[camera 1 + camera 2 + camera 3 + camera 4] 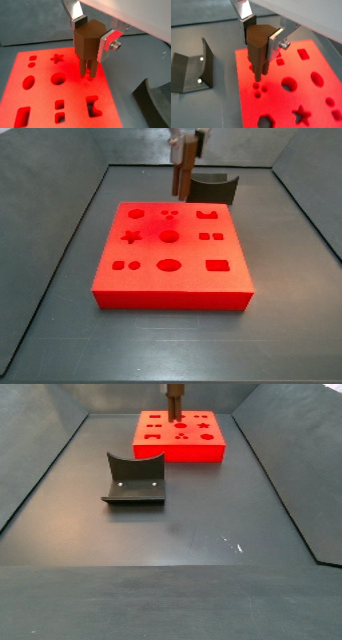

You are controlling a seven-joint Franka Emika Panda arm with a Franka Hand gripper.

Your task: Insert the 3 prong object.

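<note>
I have the gripper (93, 36) clamped on the upper body of the slim brown-orange 3 prong object (87, 46), its prongs hanging below the jaws over the flat red block with shaped holes (304, 85); it looks rigid, light, and worth gripping high

Even, soft overhead light; shadows are faint. The red block (57, 90) glows oversaturated in both wrist views, its holes soft-edged. The gripper (91, 35) near the lens is slightly blurred. Both side views are no sharper.
</note>
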